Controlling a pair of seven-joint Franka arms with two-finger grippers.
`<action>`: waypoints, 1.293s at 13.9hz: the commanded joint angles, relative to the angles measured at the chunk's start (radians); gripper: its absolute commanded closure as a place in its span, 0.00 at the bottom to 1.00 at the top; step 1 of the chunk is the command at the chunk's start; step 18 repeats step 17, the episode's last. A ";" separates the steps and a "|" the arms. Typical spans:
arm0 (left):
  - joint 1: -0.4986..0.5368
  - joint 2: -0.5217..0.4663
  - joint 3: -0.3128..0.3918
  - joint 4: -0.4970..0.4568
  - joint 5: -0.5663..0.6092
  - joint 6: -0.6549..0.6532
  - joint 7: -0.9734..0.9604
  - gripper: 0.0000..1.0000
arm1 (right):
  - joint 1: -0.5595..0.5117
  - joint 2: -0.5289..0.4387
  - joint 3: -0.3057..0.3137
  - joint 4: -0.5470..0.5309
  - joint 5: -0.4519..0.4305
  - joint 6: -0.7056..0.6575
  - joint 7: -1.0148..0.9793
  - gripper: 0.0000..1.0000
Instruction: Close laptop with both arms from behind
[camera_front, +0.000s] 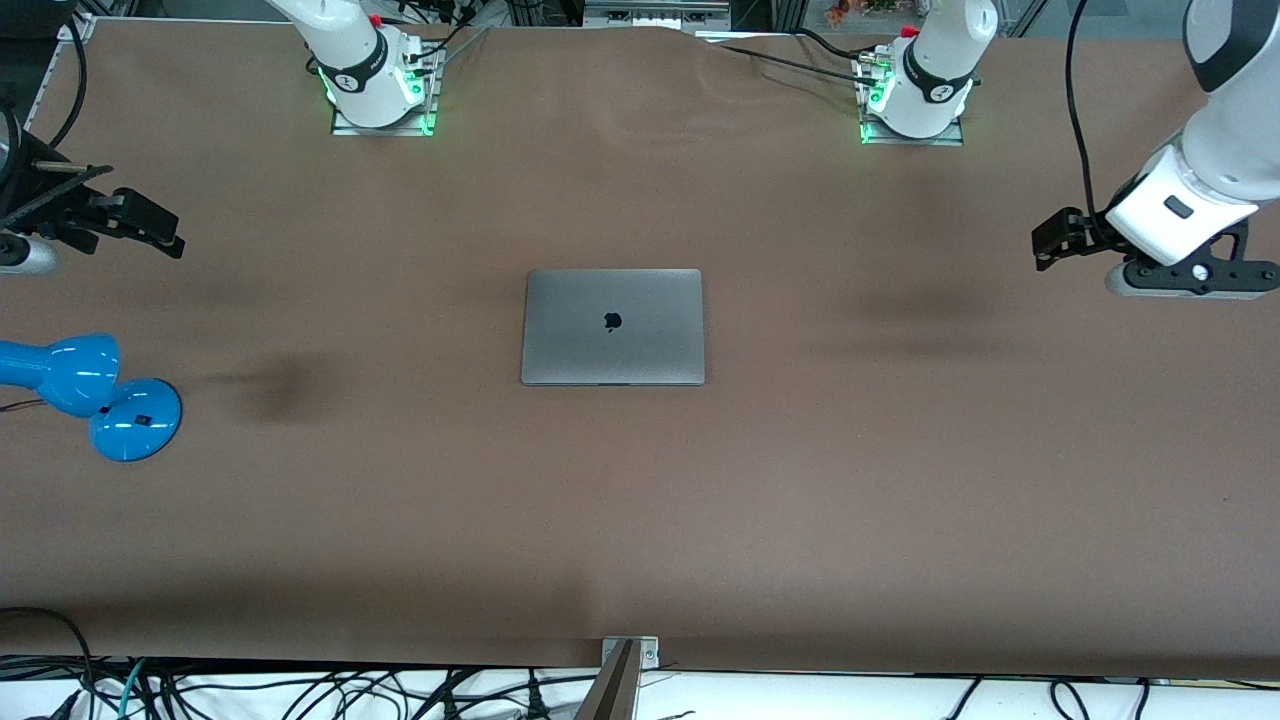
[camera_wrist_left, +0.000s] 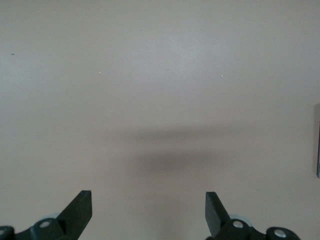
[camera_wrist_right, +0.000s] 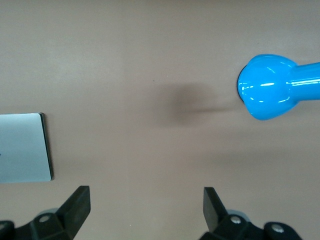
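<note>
The space-grey laptop lies shut and flat at the middle of the brown table, its apple logo facing up. A corner of it shows in the right wrist view, and a thin sliver of its edge shows in the left wrist view. My left gripper hangs open and empty over the bare table at the left arm's end; its fingers stand wide apart. My right gripper hangs open and empty over the table at the right arm's end; its fingers also stand wide apart.
A blue desk lamp stands at the right arm's end of the table, nearer to the front camera than the right gripper; its head shows in the right wrist view. The arm bases stand along the table's edge farthest from the camera.
</note>
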 joint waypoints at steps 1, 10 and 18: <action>-0.023 0.005 0.021 0.040 0.020 -0.030 0.019 0.00 | 0.000 0.001 -0.004 0.006 0.015 -0.005 0.010 0.00; -0.032 0.043 0.010 0.089 0.008 -0.030 0.019 0.00 | 0.000 0.001 -0.004 0.008 0.015 -0.005 0.005 0.00; -0.050 0.066 0.010 0.120 0.000 -0.030 0.011 0.00 | 0.000 0.001 -0.004 0.006 0.015 -0.005 0.005 0.00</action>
